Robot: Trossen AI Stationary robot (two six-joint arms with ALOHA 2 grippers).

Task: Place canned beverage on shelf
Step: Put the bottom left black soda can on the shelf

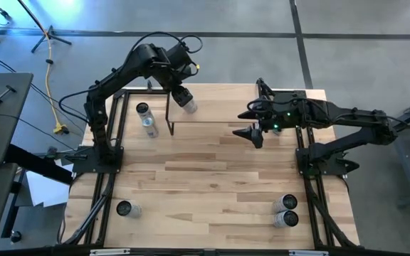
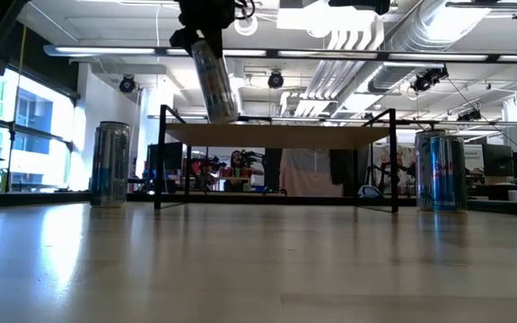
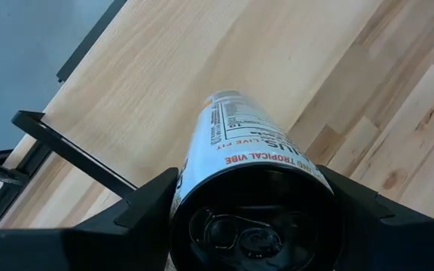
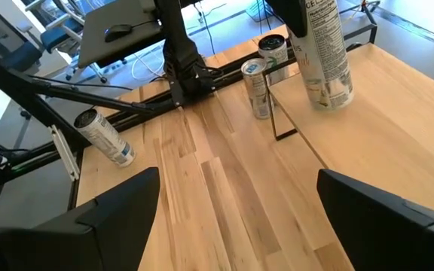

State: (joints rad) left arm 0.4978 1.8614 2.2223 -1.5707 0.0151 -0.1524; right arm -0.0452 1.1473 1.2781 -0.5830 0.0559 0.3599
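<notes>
My left gripper (image 1: 181,94) is shut on a tall silver beverage can (image 2: 214,79) over the left end of the shelf (image 1: 240,105), a light-wood board on black legs. The can is tilted, and its bottom (image 4: 330,98) is at the board's top; whether it touches I cannot tell. My right gripper (image 1: 251,133) hangs open above the shelf's near edge, with nothing between its fingers (image 4: 126,203). My left gripper pinches the can's top end (image 3: 202,188) between its two fingers (image 3: 145,203), one on each side of the round wall. The fingers come from above, pointing steeply down. The can hangs tilted below them, with its lower end (image 2: 223,115) at the shelf board.
Two cans (image 1: 145,117) stand on the table just left of the shelf. One can (image 1: 124,208) stands at the near left and two more (image 1: 287,211) at the near right. Bare tabletop (image 1: 212,185) lies between them.
</notes>
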